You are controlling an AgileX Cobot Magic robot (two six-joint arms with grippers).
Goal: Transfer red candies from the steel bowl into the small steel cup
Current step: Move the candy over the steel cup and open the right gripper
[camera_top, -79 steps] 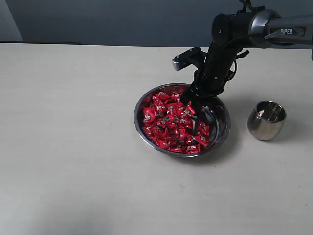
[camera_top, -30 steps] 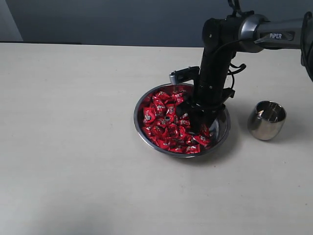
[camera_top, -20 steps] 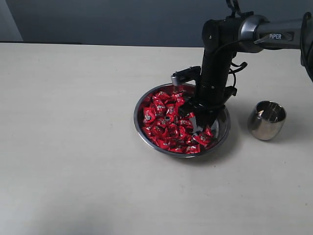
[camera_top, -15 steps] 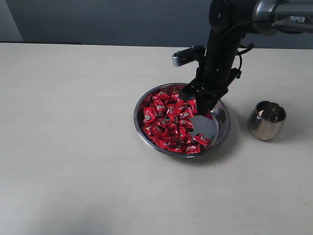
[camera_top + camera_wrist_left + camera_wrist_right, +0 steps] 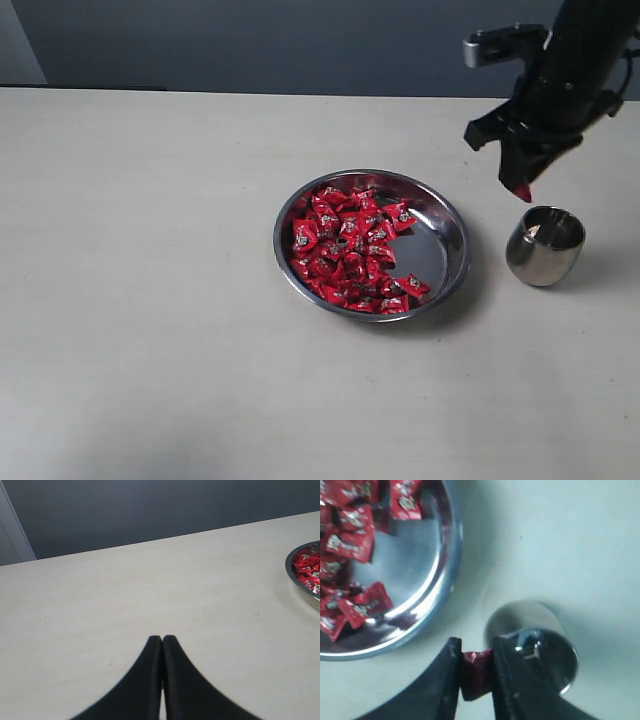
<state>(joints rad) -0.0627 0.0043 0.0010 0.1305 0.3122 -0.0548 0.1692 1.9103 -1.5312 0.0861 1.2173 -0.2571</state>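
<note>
Right gripper: the black two-fingered right gripper (image 5: 519, 188) is clamped on one shiny red wrapped candy (image 5: 476, 674), whose wrapper pokes out below the tips.
Change: a moment earlier this gripper was down among the sweets in the bowl. Now it has lifted clear and swung across, and it hangs above the cup's near side.
Bowl: the wide, shallow steel bowl (image 5: 432, 258) sits mid-table. The heap of red candies (image 5: 345, 250) crowds its left part, and its right floor is bare.
Cup: the small rounded steel cup (image 5: 545, 245) stands upright on the pale table (image 5: 150, 320), right of the bowl and apart from it. Its contents cannot be made out.
Left gripper: the black left gripper (image 5: 162, 645) has its fingers pressed together on nothing, over bare table.
Meaning: the pick appears to have worked. Judged next is centring over the cup's mouth and letting go. Many candies remain, so the task looks far from finished.
</note>
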